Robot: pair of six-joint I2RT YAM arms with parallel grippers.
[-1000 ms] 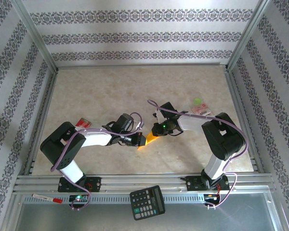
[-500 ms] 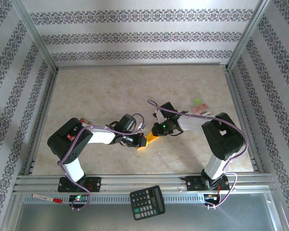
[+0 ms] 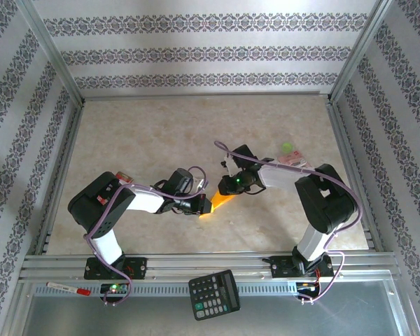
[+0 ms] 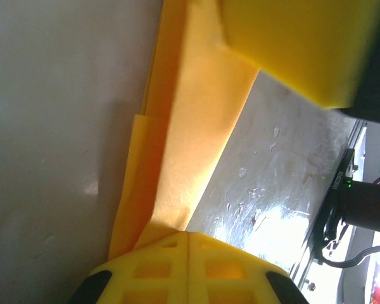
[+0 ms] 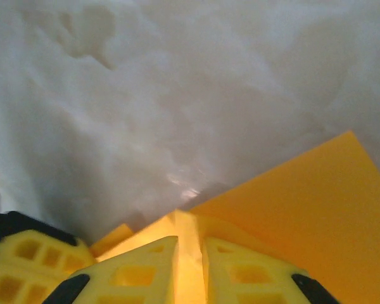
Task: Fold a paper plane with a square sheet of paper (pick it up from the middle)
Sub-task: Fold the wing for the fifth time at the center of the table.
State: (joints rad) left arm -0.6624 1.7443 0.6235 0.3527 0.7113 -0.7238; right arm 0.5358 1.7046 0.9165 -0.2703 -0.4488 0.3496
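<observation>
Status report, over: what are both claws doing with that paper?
Left claw shut on folded orange-yellow paper. Right claw straddles its other end, grip unclear. Small pink packet lies apart.

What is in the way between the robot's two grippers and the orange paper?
Nothing visible is in the way. The left gripper is pinched shut on one end of the folded orange paper. The right gripper has the other end between its fingers.
</observation>
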